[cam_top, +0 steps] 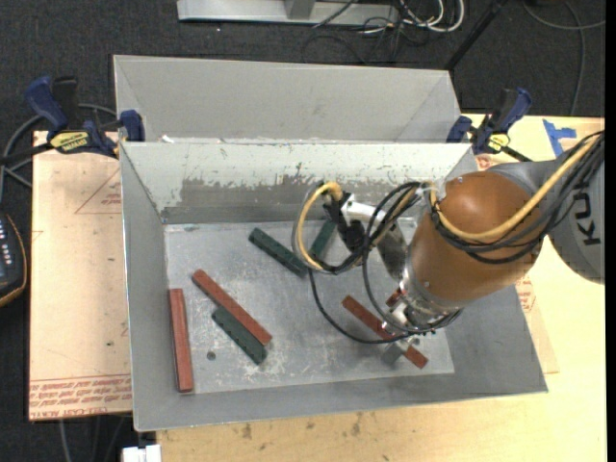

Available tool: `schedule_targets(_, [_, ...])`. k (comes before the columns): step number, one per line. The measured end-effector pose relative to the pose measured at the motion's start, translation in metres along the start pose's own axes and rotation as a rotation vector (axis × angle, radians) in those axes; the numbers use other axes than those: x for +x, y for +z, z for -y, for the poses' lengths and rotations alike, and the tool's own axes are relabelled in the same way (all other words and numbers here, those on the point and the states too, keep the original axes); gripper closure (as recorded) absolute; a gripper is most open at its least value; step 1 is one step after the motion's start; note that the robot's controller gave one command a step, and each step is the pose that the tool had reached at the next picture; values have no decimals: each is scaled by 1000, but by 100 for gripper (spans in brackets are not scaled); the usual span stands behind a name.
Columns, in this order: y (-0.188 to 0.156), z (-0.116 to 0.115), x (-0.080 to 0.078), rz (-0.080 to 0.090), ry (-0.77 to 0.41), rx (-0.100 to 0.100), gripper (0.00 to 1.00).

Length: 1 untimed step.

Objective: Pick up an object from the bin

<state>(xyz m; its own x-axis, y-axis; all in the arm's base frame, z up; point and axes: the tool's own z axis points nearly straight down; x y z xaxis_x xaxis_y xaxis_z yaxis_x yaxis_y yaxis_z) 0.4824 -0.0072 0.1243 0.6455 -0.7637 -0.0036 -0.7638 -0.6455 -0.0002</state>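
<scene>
My gripper (402, 340) sits over a red bar (360, 312) on the near right of the bin (308, 359). I cannot tell if it is squeezing the bar.

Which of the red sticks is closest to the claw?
The red stick at lower right, under the claw; the left-wall red stick and slanted red stick lie far left.

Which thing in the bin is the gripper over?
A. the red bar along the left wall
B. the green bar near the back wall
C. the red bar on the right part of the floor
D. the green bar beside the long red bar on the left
C: the gripper is above the red bar lying slantwise on the right part of the bin floor, and the bar's left end shows beside it.
</scene>
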Motion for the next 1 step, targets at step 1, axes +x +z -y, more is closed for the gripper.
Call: schedule_targets(1, [12,3,7,0,-2,0,100])
